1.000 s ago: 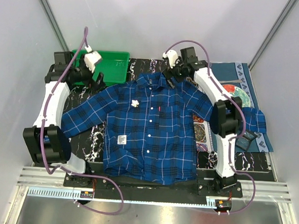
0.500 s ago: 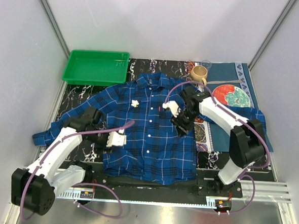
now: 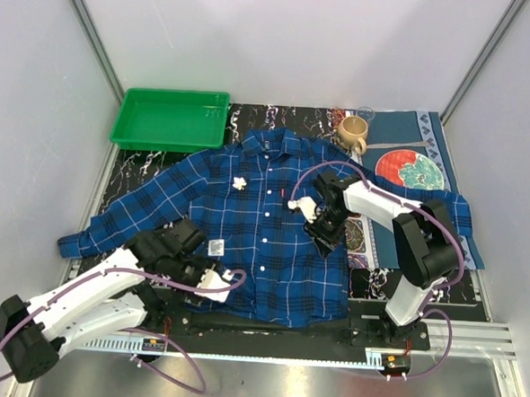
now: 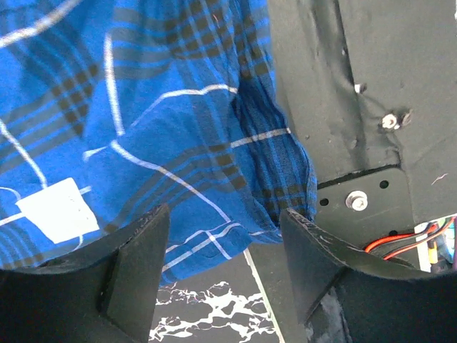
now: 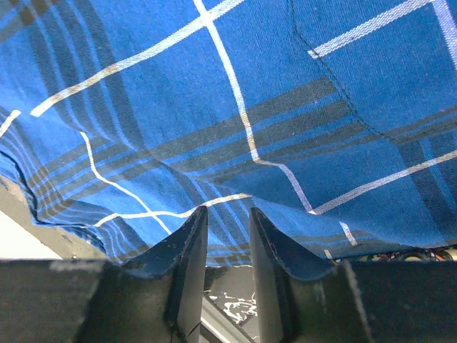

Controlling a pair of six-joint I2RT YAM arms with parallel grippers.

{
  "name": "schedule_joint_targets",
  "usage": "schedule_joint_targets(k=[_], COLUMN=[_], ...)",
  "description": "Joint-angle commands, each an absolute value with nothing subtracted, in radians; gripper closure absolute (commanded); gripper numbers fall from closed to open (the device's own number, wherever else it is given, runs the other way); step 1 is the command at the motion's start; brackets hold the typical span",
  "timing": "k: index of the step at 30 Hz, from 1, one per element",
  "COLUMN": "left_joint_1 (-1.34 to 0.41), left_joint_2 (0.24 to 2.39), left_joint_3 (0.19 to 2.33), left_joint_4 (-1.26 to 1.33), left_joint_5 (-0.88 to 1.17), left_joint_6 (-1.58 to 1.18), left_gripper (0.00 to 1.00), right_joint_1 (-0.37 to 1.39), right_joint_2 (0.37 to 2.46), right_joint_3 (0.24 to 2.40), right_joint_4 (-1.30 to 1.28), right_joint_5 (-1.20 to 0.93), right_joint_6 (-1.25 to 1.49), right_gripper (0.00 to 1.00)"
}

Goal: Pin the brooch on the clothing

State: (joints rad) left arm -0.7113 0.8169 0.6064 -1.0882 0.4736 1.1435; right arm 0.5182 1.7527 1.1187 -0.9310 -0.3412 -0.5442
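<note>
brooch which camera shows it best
Top external: the brooch lies in full view there, a small pale flower on the chest of the shirt. Neither wrist view shows it; both frame other parts of the shirt.

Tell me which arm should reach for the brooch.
Probably left: the brooch lies on its half of the shirt and the left gripper is wide open. The right gripper is over the other half, fingers nearly closed.

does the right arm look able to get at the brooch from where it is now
Probably yes: the brooch lies uncovered on the shirt, and only flat cloth lies between it and the right gripper.
</note>
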Motion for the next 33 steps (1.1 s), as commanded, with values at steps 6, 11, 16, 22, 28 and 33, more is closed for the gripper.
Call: schedule_joint_targets(k=[6, 11, 16, 22, 28, 33], left_joint_1=[-0.954, -1.038, -1.057, -1.084, -1.149, -1.129], left_joint_2=[0.896, 0.856, 0.879, 0.968, 1.008, 0.979], left_joint_3=[0.525, 0.543, 0.638, 0.778, 0.836, 0.865], left_joint_4=[-0.873, -0.959, -1.196, -1.435, -1.548, -1.533], left_joint_5=[0.207, 0.172, 0.173, 0.187, 0.166, 0.130], left_joint_6=[0.867, 0.946, 1.061, 1.183, 1.227, 1.138], left_gripper=[0.39, 1.00, 1.00, 0.99, 0.73, 0.42], right_joint_1=[0.525, 0.525, 0.525, 0.523, 0.525, 0.526], right_joint_2=[1.779, 1.787, 1.789, 1.790, 1.786, 1.657], right_joint_3=[1.085, 1.081, 1.075, 1.068, 1.074, 1.155], right_joint_4=[-0.865, -0.870, -0.890, -0.914, -0.971, -1.121], right_joint_5=[-0.267, -0.239, -0.218, -0.175, -0.181, -0.378], right_joint_6=[-0.535, -0.555, -0.590, -0.626, -0.650, -0.680], right_gripper=[0.64, 0.64, 0.64, 0.64, 0.62, 0.36])
